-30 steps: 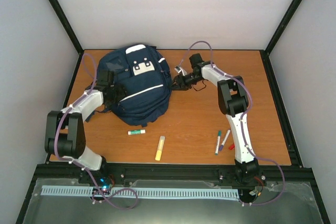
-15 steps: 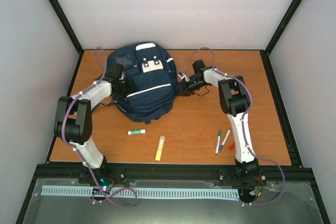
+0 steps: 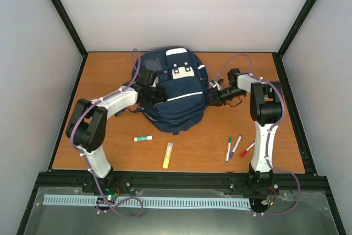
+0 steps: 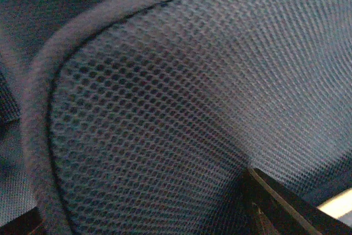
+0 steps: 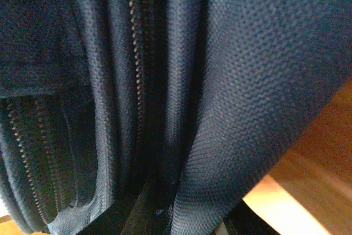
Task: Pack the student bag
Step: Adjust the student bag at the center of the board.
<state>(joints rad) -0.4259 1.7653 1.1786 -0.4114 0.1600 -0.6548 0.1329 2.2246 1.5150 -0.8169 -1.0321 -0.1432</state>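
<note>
Orange tabletop (image 3: 99, 75), upper centre: student bag (image 3: 176, 103), flanked and being shifted to the right, left end effector (image 3: 153, 94) wide around mesh padding (image 4: 165, 108), grip undeterminable, right end effector (image 3: 213, 97) narrow, pinching a zipper-side fabric fold (image 5: 187, 108).

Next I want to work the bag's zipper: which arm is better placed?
Right, likely. The right gripper pinches the student bag at its side, with zipper tracks directly ahead of it; the left gripper is open against mesh padding, no zipper in view.
</note>
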